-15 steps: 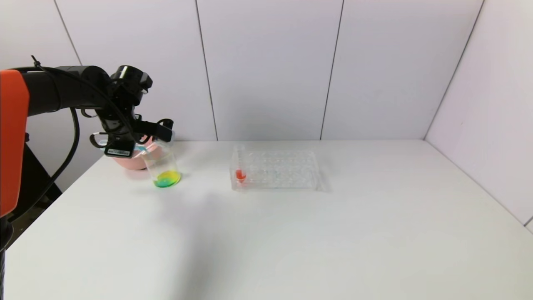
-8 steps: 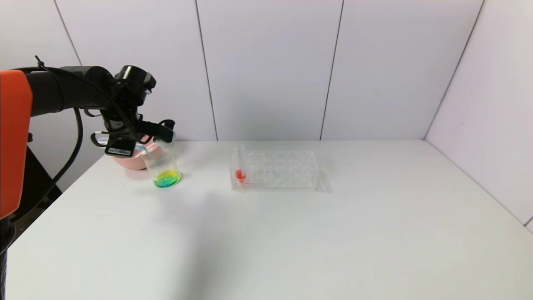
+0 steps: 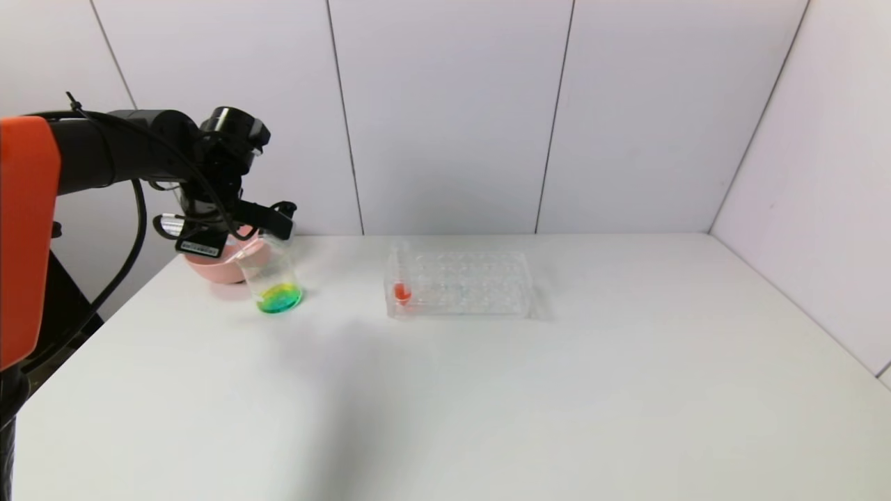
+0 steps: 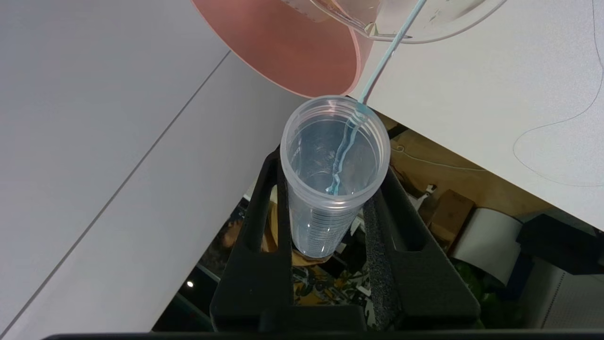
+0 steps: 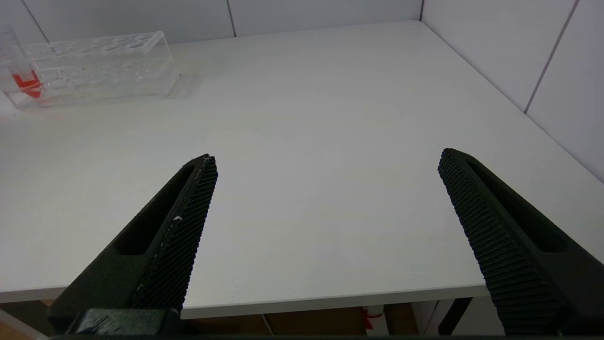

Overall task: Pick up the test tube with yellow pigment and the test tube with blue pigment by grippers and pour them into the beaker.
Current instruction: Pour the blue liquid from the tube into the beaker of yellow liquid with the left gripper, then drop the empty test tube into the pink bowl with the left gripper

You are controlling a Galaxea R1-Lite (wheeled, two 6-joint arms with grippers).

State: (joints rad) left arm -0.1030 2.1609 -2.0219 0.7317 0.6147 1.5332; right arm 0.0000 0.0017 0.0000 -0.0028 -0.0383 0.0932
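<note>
Head view: left tool [image 3: 278,221] at the far left of the counter [image 3: 487,390], above the beaker [image 3: 273,278], which holds green-blue liquid still yellow at one edge. Pink bowl [image 3: 212,268] just behind it. Clear tube rack [image 3: 459,284] mid-counter holds only a red-orange tube [image 3: 401,282].

Left wrist view: tool clenched on the test tube with blue pigment [image 4: 332,174], tipped; a thin blue stream runs from its lip toward the beaker rim. Step, as judged: the blue pour, nearly drained. Next calls for holding the tilt, then righting the tube.

Right wrist view: right tool [image 5: 325,203] released, fingers wide, hanging over bare counter, idle.
</note>
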